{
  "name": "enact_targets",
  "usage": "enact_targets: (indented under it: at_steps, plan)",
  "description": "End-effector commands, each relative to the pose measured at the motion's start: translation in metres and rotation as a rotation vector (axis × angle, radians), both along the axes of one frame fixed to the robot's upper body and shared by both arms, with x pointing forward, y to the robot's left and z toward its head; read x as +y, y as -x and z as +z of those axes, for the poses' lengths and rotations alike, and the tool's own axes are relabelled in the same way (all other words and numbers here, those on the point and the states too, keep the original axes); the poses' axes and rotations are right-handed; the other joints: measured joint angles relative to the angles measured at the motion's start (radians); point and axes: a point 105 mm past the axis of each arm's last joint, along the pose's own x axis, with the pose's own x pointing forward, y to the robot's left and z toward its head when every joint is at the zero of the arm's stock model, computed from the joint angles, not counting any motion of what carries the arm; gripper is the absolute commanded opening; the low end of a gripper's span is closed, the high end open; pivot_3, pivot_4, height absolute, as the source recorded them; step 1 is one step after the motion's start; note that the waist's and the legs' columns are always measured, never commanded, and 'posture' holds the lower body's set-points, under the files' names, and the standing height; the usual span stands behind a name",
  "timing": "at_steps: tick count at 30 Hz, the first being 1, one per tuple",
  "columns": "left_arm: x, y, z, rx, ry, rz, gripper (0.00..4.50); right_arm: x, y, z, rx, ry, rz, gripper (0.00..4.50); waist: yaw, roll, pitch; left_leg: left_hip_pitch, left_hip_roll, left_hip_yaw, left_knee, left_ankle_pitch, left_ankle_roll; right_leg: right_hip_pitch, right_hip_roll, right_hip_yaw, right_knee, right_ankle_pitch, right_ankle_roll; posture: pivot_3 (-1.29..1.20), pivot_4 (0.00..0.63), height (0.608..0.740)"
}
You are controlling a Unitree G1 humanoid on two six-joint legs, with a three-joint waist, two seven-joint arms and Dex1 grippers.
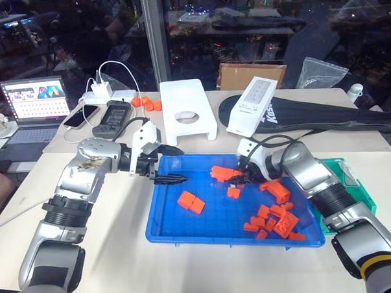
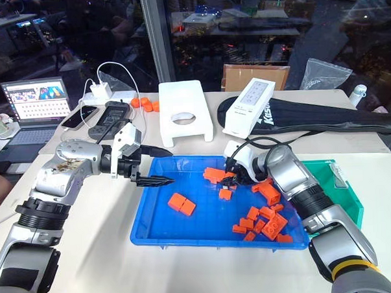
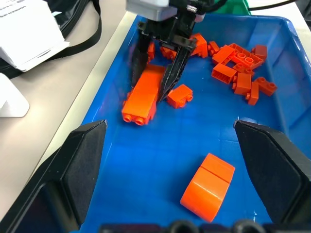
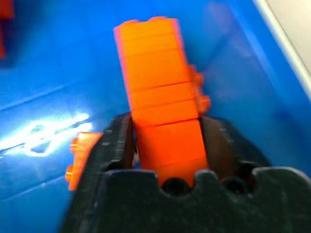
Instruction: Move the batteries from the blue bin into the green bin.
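The right gripper is down in the far part of the blue bin, its two black fingers closed on either side of a long orange block; the right wrist view shows the block wedged between the pads, smooth-faced with round studs along one edge. A smaller studded block lies just beside the fingertips. Further along the bin's right side sits a loose heap of orange blocks, some touching, some tipped on edge.

The left gripper hovers over the bin's left part with its fingers spread wide and nothing between them. Below and in front of it lies a rounded orange piece with a seam across its glossy top, apart from the rest.

The bin is a shallow rectangular tray of shiny blue plastic with a raised rim. I cannot make out any batteries among the blocks. The green bin sits against the blue one's right side, partly hidden behind the right arm.

Beyond the blue bin on the pale tabletop are a white tray turned upside down, a white box lying on a black racket case, small orange caps, a phone, a black handset, a white charger with cables and an open laptop.
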Motion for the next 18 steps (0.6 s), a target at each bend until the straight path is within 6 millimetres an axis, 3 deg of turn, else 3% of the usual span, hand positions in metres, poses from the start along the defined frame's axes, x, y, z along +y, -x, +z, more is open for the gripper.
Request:
enact_targets:
  at_steps: [1,6,12,18]
  plan:
    - [-0.001,0.002,0.013,-0.054,0.003,-0.017,4.5,-0.001,0.0,0.05,-0.143,-0.04,0.031,1.49,0.001,0.0,0.0,0.0,0.0,0.0,0.0,0.0,0.0,0.0,0.0,0.0,0.0,0.0,0.0,0.0,0.15,0.712]
    - [-0.003,0.0,0.013,-0.054,0.002,-0.025,4.5,0.002,0.03,0.065,-0.114,-0.052,0.116,1.49,0.003,0.0,0.0,0.0,0.0,0.0,-0.001,0.0,0.0,0.0,0.0,0.0,0.0,0.0,0.0,0.0,0.15,0.712]
    - [-0.011,-0.003,0.012,-0.06,0.005,-0.05,4.5,0.012,0.078,0.033,0.021,0.005,0.215,1.49,0.003,0.0,0.0,0.0,0.0,-0.001,0.0,0.0,0.0,0.001,0.0,-0.001,-0.001,-0.001,0.001,0.0,0.15,0.712]
    - [-0.012,-0.004,0.012,-0.06,0.0,-0.064,4.5,0.031,0.101,0.018,0.088,-0.019,0.23,1.49,-0.004,0.0,0.0,0.0,0.0,-0.001,0.0,0.0,0.0,0.0,0.0,0.0,0.001,-0.001,0.002,0.0,0.15,0.712]
